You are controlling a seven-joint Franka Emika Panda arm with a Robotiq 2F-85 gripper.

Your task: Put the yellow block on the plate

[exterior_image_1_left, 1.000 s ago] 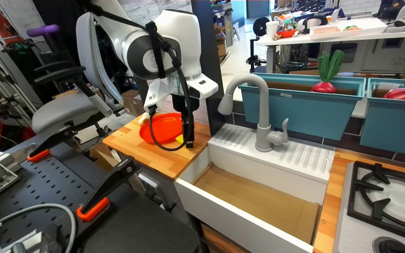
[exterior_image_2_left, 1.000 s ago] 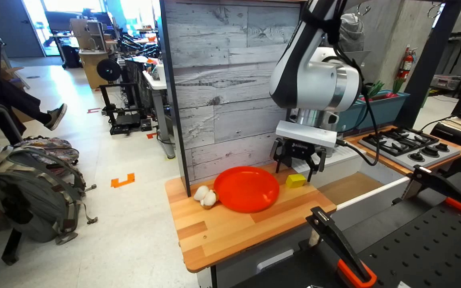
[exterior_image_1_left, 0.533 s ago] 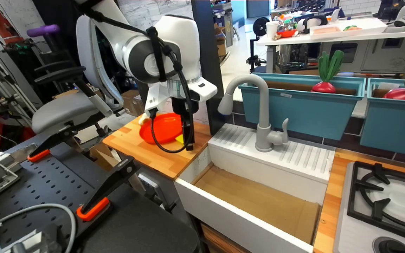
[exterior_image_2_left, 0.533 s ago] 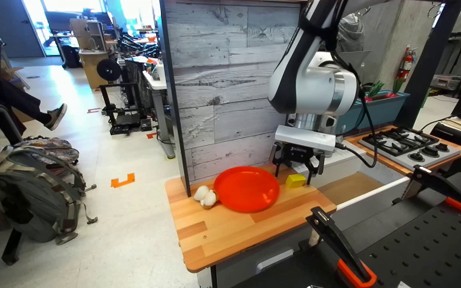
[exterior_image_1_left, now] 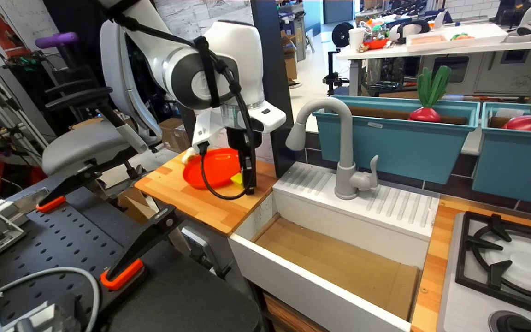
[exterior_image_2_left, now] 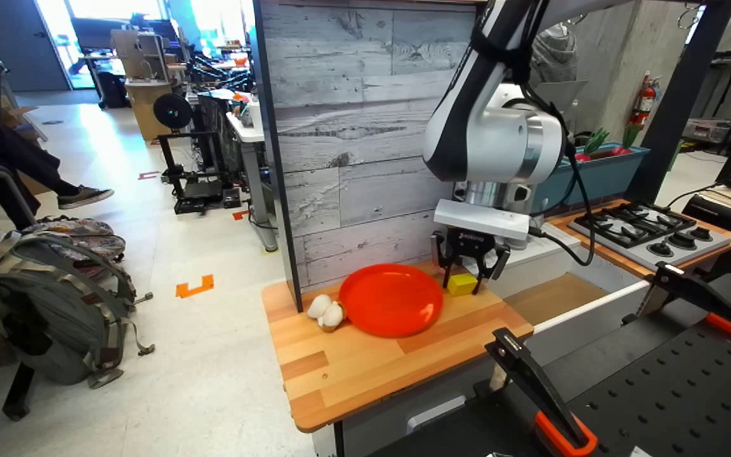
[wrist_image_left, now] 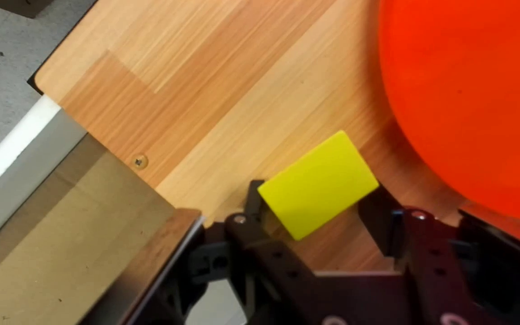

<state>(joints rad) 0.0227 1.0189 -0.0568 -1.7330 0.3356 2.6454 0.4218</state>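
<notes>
At two o'clock in the wrist view, the plate [wrist_image_left: 472,99] is cut off; whether the down-pointed claw [wrist_image_left: 315,202] pinches the block [wrist_image_left: 318,183] can't be told.

Bright room light, with blur and shadow close to the gripper [wrist_image_left: 316,207].
In an exterior view, a window [exterior_image_2_left: 117,7] far beyond the gripper is burnt white — the floor [exterior_image_2_left: 102,127] below it glares, and a small highlight sits on the plate [exterior_image_2_left: 391,301] just beside the gripper. In the wrist view, the gripper's own body is out of focus — a soft shadow follows the plate's rim on the gripper's side.
</notes>
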